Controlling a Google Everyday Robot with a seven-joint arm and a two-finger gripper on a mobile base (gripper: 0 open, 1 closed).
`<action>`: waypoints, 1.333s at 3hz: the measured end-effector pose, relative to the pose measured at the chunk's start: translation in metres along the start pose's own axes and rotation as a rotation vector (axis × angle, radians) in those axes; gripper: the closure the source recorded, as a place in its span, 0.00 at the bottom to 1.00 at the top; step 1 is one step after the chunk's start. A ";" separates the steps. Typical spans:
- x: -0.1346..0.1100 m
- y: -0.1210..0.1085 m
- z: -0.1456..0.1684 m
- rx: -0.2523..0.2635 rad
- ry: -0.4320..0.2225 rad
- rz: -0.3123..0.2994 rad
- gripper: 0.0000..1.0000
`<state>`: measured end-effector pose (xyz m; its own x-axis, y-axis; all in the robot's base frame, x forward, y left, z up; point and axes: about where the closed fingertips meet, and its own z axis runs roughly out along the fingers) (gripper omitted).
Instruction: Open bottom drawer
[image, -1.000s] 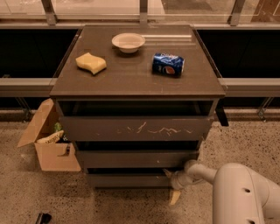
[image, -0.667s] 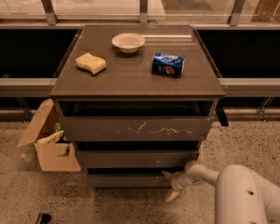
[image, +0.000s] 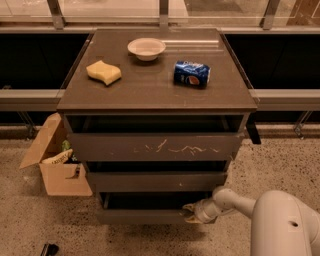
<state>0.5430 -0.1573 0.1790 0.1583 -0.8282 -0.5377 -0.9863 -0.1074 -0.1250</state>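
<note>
A dark grey-brown cabinet holds three handleless drawers. The bottom drawer (image: 142, 216) is the shortest, plain-fronted, with a dark gap above it. Above it sit the middle drawer (image: 155, 181) and the top drawer (image: 155, 147), which has white scratches. My gripper (image: 192, 212) comes in from the lower right on a white arm (image: 280, 225). It sits at the right end of the bottom drawer front, its pale fingers (image: 190, 206) at the top edge of that front.
On the cabinet top (image: 150, 90) lie a white bowl (image: 146, 48), a yellow sponge (image: 104, 72) and a blue soda can (image: 192, 73) on its side. An open cardboard box (image: 57, 165) stands on the speckled floor at the left. Dark benches flank the cabinet.
The gripper has moved slightly toward the camera at the bottom drawer's front, as the drawer came further open.
</note>
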 end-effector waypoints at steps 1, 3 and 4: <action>-0.005 -0.001 -0.007 0.000 0.000 0.000 0.97; -0.007 -0.002 -0.011 0.000 0.000 0.000 0.71; -0.007 -0.002 -0.011 0.000 0.000 0.000 0.42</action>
<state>0.5432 -0.1572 0.1917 0.1584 -0.8280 -0.5378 -0.9863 -0.1075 -0.1249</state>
